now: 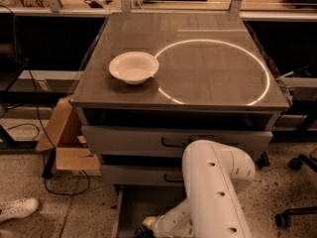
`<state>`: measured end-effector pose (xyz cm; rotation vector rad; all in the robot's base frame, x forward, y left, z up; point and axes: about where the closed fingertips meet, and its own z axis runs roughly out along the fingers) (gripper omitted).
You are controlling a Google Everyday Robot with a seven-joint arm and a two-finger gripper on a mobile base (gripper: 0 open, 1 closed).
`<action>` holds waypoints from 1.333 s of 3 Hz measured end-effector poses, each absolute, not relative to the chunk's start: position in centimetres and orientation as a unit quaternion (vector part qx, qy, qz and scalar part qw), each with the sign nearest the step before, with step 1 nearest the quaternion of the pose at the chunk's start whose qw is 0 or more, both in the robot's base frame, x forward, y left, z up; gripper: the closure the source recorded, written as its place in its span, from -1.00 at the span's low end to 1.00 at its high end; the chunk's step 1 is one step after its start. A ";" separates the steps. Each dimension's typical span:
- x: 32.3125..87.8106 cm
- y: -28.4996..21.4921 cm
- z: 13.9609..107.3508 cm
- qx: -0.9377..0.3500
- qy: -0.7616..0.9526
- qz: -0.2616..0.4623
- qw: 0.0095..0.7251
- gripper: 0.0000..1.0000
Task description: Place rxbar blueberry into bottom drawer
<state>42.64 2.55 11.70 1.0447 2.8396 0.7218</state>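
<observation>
I am watching the single camera view. The gripper (143,231) is sitting low at the bottom edge of the picture, over the front part of the bottom drawer (130,206), a wide, shallow grey metal tray with a flat plain floor that is standing pulled out. The gripper is showing only as a small dark tip on a white wrist, and I cannot tell whether it is apart, together or clamped on anything. I am not making out the rxbar blueberry; the frame edge is cutting off the tip.

The smooth, rounded white plastic arm (215,192) is rising to the right of the gripper and covering part of the two closed grey drawers with dark handles (124,142).

On the matt grey-brown cabinet top (208,83), a round shallow white bowl (133,67) is standing near the left side, touching a thin bright ring of reflected light (262,78).

A brown cardboard box (67,143) is leaning open at the cabinet's left, on the speckled floor (74,207).
</observation>
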 end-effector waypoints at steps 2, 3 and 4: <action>42.7 2.6 10.5 0.339 0.913 0.228 0.005 0.52; 42.7 2.6 10.5 0.339 0.913 0.228 0.005 0.04; 42.7 2.7 10.5 0.339 0.913 0.228 0.005 -0.42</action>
